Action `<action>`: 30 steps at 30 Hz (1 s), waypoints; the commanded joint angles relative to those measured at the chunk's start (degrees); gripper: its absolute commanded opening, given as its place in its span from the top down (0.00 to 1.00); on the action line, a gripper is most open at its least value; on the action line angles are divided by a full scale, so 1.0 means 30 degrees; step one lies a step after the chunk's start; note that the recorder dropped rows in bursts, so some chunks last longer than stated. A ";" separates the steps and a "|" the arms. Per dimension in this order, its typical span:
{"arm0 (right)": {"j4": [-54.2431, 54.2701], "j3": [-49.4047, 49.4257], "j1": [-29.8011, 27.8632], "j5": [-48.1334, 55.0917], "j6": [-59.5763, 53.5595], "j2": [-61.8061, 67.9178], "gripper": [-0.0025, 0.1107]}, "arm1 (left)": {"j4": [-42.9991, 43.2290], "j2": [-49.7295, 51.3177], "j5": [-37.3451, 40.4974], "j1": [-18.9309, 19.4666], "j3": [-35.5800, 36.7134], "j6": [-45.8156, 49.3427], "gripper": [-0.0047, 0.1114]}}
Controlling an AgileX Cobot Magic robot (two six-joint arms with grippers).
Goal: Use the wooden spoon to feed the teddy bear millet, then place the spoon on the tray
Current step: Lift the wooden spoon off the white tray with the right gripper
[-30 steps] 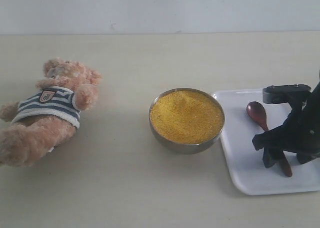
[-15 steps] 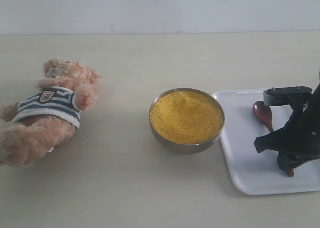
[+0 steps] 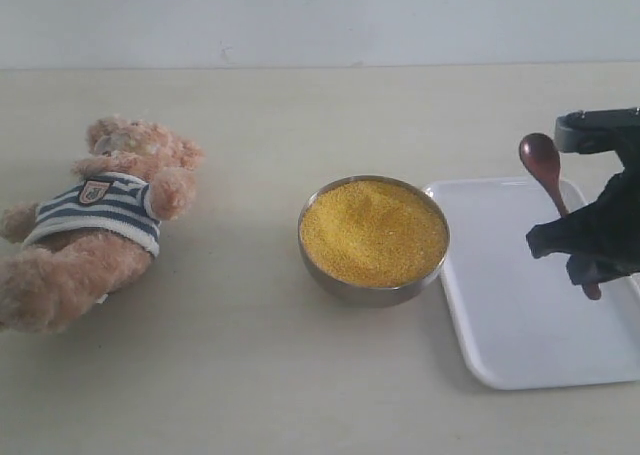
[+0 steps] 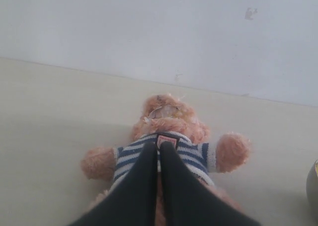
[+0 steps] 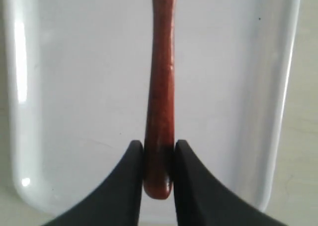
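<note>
- While it lies on its back at the left of the pale beige table point(image 3: 250, 375), the fluffy light-brown plush teddy bear point(image 3: 95, 220) in a navy-and-white striped shirt is well apart from everything else.
- The flat white rectangular tray point(image 3: 500, 315) sits at the right, just beside the bowl.
- The round steel bowl point(image 3: 372, 293), mid-table, is filled nearly to the rim with fine yellow-orange millet point(image 3: 372, 233).
- The small dark reddish-brown wooden spoon point(image 3: 543, 165) hangs tilted over the tray, its oval end uppermost.
- The black right gripper point(image 5: 159, 149) is clenched on the spoon's handle end.
- The black left gripper point(image 4: 159, 146) has its fingers pressed together on nothing, held back from the bear.
</note>
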 commanded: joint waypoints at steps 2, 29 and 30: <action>-0.0160 -0.1547 0.0030 0.2812 -0.1152 -0.1787 0.98 | -0.0372 -0.0068 0.0138 0.0031 -0.0023 0.0099 0.93; -1.6355 -0.7856 1.1681 1.0785 -0.2597 -0.0181 0.98 | -0.0484 -0.0068 0.0494 -0.1423 -0.0023 0.0099 0.93; -1.6692 -0.7856 1.1991 1.0785 -0.2597 0.0188 0.98 | -0.0484 -0.0068 0.0494 -0.1423 -0.0023 0.0099 0.93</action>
